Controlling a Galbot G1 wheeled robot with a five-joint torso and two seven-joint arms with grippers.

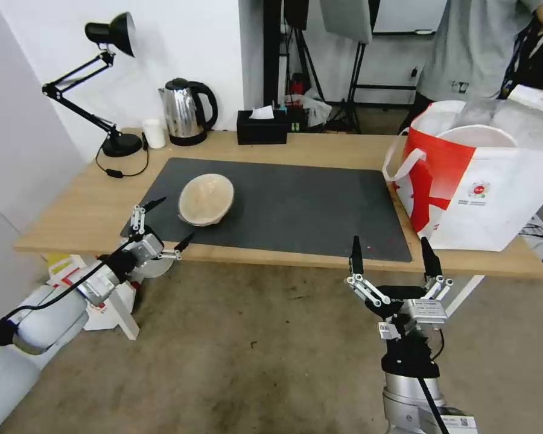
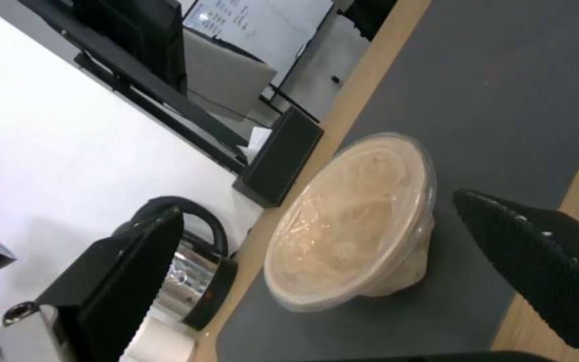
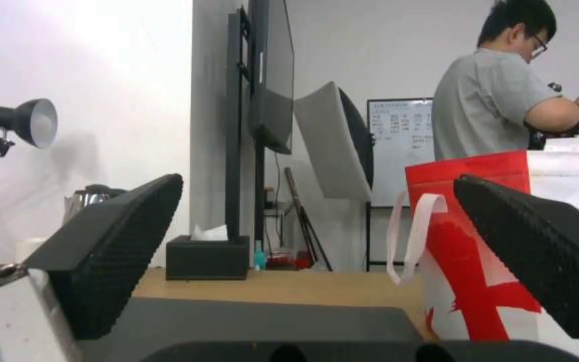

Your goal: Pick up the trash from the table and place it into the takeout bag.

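Note:
A beige oval bowl (image 1: pixel 206 199) (image 2: pixel 353 221) lies tilted on the dark grey mat (image 1: pixel 295 205) of the light-wood table (image 1: pixel 78 211), left of centre. My left gripper (image 1: pixel 160 226) hangs open at the table's front left edge, just short of the bowl and apart from it. The right gripper (image 1: pixel 392 256) is open in front of the table's near edge, empty. At the table's right end stands the white and red takeout bag (image 1: pixel 464 187) (image 3: pixel 477 241); a white round bowl rim (image 1: pixel 476 135) shows inside its open top.
A steel kettle (image 1: pixel 187 111), a small white cup (image 1: pixel 154 132), a black desk lamp (image 1: pixel 111 78) and a black tissue box (image 1: pixel 262 126) line the table's back edge. A person in a grey shirt stands behind the bag.

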